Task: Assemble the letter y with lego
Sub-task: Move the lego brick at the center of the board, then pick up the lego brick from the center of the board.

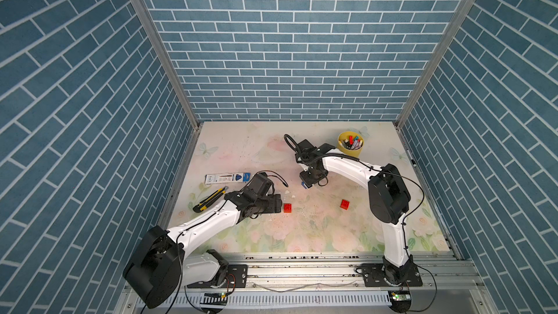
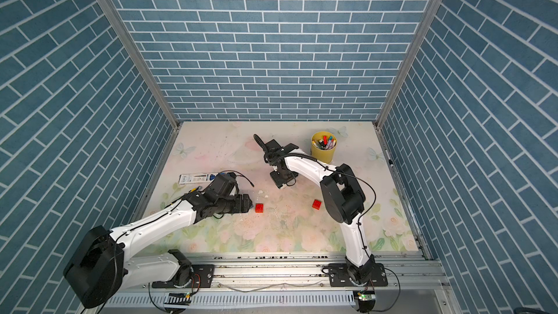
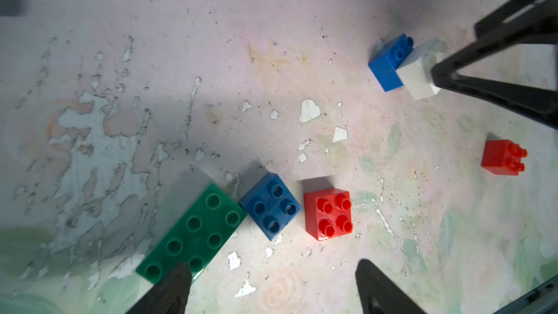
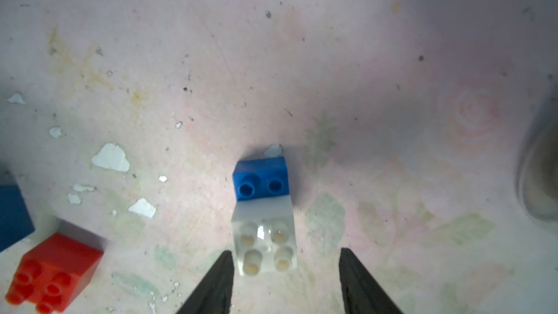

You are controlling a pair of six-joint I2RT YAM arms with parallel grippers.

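- Blue brick-patterned walls (image 1: pixel 271 40) box in a worn floral tabletop (image 1: pixel 317 231), all six lego pieces out on it
- Left arm (image 1: pixel 205 228) stretches low and long from its near base, wrist level, left gripper (image 3: pixel 271 276) aimed at the centre: jaws wide, nothing between them, one fingertip (image 3: pixel 178 279) overlapping the end of the green brick (image 3: pixel 193 231) in the wrist view
- Right arm (image 1: pixel 341 166) has its elbow high and forearm reaching to mid-table, right gripper (image 4: pixel 285 267) pointing down: jaws parted either side of the white brick (image 4: pixel 265 243), with a clear gap on one side, no squeeze
- Yellow cup (image 1: pixel 350 151) stands upright at the far right, marker pens (image 1: pixel 351 141) bunched inside, too small to count
- Count: two red, two blue, one white, one green
- White brick covers half of a blue brick (image 4: pixel 261 181), two blue studs showing
- Green brick, second blue brick (image 3: pixel 271 206) and a red brick (image 3: pixel 327 214) line up just ahead of the left gripper
- Second red brick (image 1: pixel 345 204) lies alone near the right arm
- One box cutter (image 1: pixel 210 199) and one blue-and-white packet (image 1: pixel 228 177) lie on the left
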